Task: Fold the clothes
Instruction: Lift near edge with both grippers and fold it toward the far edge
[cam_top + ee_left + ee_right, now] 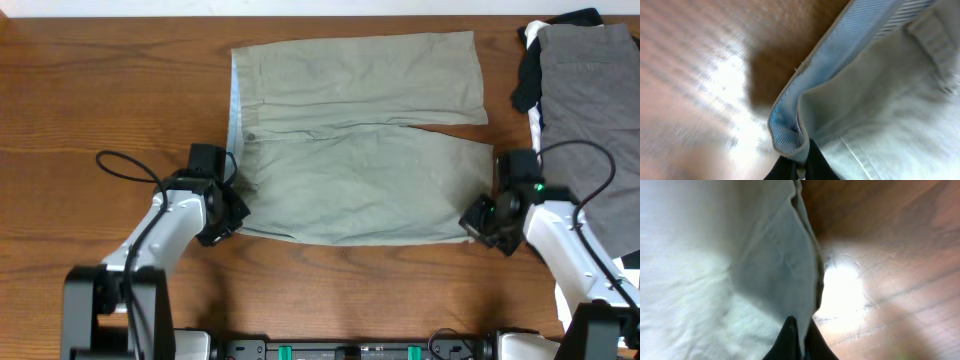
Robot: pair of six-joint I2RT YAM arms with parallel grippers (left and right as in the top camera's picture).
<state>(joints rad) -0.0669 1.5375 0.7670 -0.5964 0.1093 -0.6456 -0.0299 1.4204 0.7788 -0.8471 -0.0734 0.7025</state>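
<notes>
Khaki-olive cotton shorts [360, 140] lie flat on the brown wood-grain table [100, 80], spread between the tools: waistband at the left gripper [236, 214], leg hems at the right gripper [472, 228]. Fabric is a light woven cotton with soft creases, a stitched seam and a slit between the legs. The pale blue ribbed lining [840, 55] shows where the waistband edge curls up. The left gripper is closed, with its black fingertips [816, 165] pinching the near waistband corner right at the lining fold. The right gripper is closed as well, pinching the near hem corner, and cloth hangs off its fingertips [789, 341] in a shadowed fold. Outboard of the right gripper, apart from the shorts, is a stack: grey garment [590, 90] over black cloth [527, 85] and white cloth [536, 118]. A black cable loop [125, 165] sits outboard of the left arm. The tabletop is glossy, with glare patches just beside both sets of tips.
</notes>
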